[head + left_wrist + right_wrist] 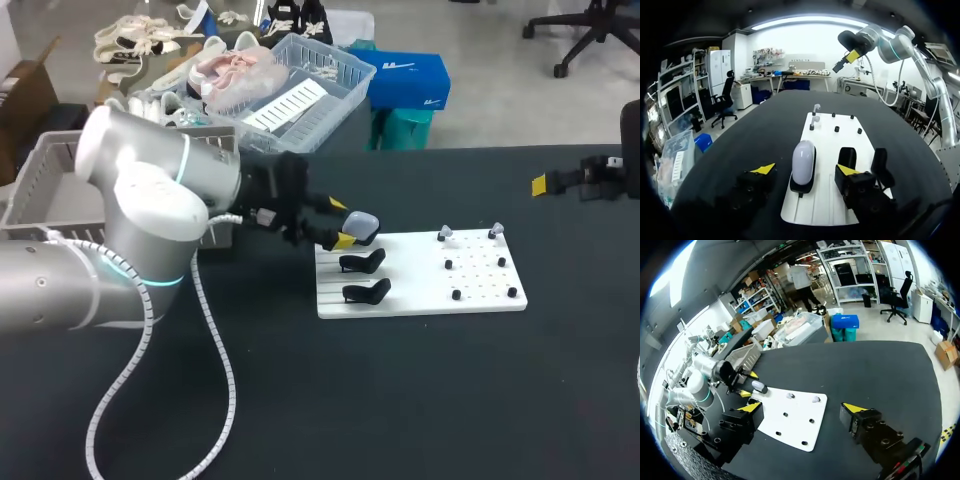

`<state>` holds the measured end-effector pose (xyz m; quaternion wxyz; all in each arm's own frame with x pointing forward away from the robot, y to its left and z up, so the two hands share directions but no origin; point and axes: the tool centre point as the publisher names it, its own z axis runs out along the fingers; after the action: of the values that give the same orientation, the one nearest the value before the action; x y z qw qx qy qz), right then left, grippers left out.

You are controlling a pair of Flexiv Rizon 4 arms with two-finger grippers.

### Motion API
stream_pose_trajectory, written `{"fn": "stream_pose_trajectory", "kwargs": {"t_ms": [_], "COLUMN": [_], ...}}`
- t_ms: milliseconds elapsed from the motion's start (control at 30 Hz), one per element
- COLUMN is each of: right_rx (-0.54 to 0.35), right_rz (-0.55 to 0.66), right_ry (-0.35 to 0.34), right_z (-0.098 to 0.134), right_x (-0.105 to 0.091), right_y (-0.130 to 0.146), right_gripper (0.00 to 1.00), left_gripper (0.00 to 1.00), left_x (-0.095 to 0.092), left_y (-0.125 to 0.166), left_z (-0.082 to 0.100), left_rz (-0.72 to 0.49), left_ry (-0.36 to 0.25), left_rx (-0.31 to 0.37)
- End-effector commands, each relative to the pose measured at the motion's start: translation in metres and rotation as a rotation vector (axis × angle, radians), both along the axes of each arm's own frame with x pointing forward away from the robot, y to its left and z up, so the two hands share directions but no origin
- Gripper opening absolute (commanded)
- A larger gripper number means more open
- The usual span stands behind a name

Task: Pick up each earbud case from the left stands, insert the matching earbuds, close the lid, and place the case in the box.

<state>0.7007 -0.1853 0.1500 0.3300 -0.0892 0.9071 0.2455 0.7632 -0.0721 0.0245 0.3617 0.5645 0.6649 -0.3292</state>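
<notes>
A pale lilac earbud case [362,225] [803,161] sits shut on the rearmost black stand of the white board [420,300] [827,200]. My left gripper [342,222] [806,170] straddles it, open, with a gap showing on each side of the case. Two empty black stands [363,262] [367,292] stand beside it. Small earbuds [445,233] [496,230] [816,107] rest on pegs at the board's other end. My right gripper [560,181] [802,409] hangs open over the table's far right, well away from the board [795,427].
A grey mesh basket [35,185] stands at the table's left edge behind my left arm. That arm's ribbed cable [215,350] loops over the front of the table. Several small black pegs [480,277] dot the board's right half.
</notes>
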Motion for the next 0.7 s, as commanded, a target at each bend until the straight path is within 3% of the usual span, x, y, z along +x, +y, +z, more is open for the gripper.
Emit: {"fn": "stream_pose_trajectory", "kwargs": {"t_ms": [33,533,700], "right_rx": [0.000,0.000,0.000], "right_rz": [0.001,0.001,0.001], "right_ry": [-0.001,-0.001,-0.001], "right_z": [-0.0002,-0.0002,-0.0002], "right_x": [-0.0002,-0.0002,-0.0002], "right_y": [-0.0004,-0.0004,-0.0004], "right_gripper": [1.00,1.00,1.00], "left_gripper": [0.69,0.62,0.55], "left_x": [0.0049,0.0069,0.0078], "left_y": [-0.0027,-0.0058,-0.0066], "left_z": [-0.0038,-0.0062,-0.0075], "left_rz": [-0.006,-0.008,-0.003], "left_ry": [0.009,0.018,0.021], "left_rx": [0.010,0.016,0.017]}}
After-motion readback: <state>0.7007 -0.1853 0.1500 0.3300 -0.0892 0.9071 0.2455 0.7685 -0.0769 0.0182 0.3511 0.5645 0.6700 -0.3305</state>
